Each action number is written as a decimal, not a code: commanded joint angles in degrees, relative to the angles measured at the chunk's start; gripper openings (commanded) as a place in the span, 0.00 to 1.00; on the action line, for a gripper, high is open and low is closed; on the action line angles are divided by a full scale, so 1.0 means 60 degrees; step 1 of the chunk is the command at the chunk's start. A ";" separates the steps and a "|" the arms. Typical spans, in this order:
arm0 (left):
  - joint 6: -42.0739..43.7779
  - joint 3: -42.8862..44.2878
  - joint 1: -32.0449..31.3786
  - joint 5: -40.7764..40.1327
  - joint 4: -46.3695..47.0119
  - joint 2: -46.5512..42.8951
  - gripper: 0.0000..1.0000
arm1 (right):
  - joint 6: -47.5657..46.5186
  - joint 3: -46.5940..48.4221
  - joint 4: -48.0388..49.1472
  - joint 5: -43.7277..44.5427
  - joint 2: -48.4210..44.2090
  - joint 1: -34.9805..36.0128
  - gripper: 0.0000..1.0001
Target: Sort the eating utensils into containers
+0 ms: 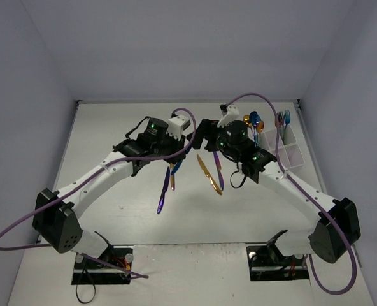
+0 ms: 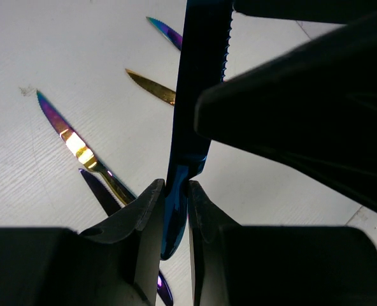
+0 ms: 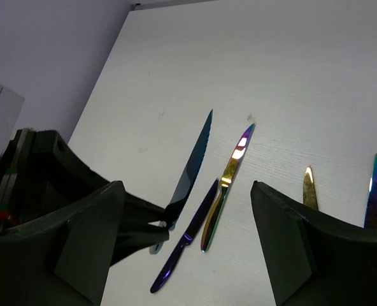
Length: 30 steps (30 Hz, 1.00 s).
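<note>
My left gripper (image 1: 173, 163) is shut on a blue serrated knife (image 2: 198, 95) by its handle and holds it above the table; the knife also shows in the right wrist view (image 3: 192, 167). My right gripper (image 1: 204, 132) is open and empty, close to the right of the left one, its jaws wide apart over the table (image 3: 195, 248). Under them lie a purple knife (image 3: 188, 239) and a rainbow knife (image 3: 230, 182) side by side. A gold knife (image 1: 208, 173) and another rainbow knife (image 1: 218, 167) lie further right. The white caddy (image 1: 289, 153) stands at the far right.
The caddy holds blue and gold spoons (image 1: 253, 120) and several forks (image 1: 282, 118) standing upright. Both arms' purple cables loop over the table's middle. Grey walls close in the back and both sides.
</note>
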 commanded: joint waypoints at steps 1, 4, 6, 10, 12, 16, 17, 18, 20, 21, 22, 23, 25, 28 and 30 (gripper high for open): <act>-0.0271 0.0260 -0.0288 -0.0342 0.1214 -0.0713 0.00 | 0.0295 0.0624 0.0940 0.0568 0.0319 0.0079 0.73; -0.0275 0.0233 -0.0346 -0.0473 0.1333 -0.0758 0.00 | 0.0386 0.0622 0.0987 0.0501 0.0428 0.0128 0.66; -0.0292 0.0262 -0.0355 -0.0503 0.1368 -0.0762 0.00 | 0.0441 0.0610 0.1021 0.0407 0.0488 0.0199 0.61; -0.0301 0.0363 -0.0361 -0.0594 0.1389 -0.0678 0.00 | 0.0479 0.0512 0.1027 0.0375 0.0504 0.0367 0.50; -0.0301 0.0400 -0.0361 -0.0583 0.1395 -0.0652 0.00 | 0.0492 0.0470 0.1042 0.0402 0.0494 0.0403 0.43; -0.0301 0.0421 -0.0351 -0.0575 0.1438 -0.0614 0.00 | 0.0493 0.0394 0.1042 0.0428 0.0504 0.0480 0.24; -0.0308 0.0421 -0.0347 -0.0567 0.1447 -0.0610 0.00 | 0.0484 0.0390 0.1042 0.0431 0.0509 0.0481 0.18; -0.0315 0.0421 -0.0347 -0.0552 0.1455 -0.0610 0.00 | 0.0476 0.0390 0.1042 0.0446 0.0501 0.0474 0.14; -0.0330 0.0416 -0.0367 -0.0467 0.1462 -0.0620 0.00 | 0.0404 0.0370 0.1042 0.0547 0.0494 0.0474 0.05; -0.0330 0.0404 -0.0376 -0.0458 0.1463 -0.0640 0.00 | 0.0364 0.0361 0.1042 0.0586 0.0494 0.0475 0.01; -0.0330 0.0378 -0.0376 -0.0457 0.1471 -0.0658 0.00 | 0.0329 0.0361 0.1042 0.0603 0.0494 0.0484 0.00; -0.0330 0.0355 -0.0376 -0.0457 0.1472 -0.0684 0.00 | 0.0284 0.0356 0.1042 0.0626 0.0490 0.0485 0.00; -0.0323 0.0290 -0.0369 -0.0479 0.1433 -0.0755 0.00 | 0.0155 0.0332 0.1042 0.0708 0.0451 0.0474 0.00; -0.0315 0.0119 -0.0376 -0.0663 0.1365 -0.0908 0.02 | -0.0114 0.0264 0.1042 0.1033 0.0260 0.0462 0.00; -0.0302 0.0007 -0.0376 -0.0770 0.1280 -0.1050 0.16 | -0.0383 0.0218 0.1029 0.1438 0.0033 0.0446 0.00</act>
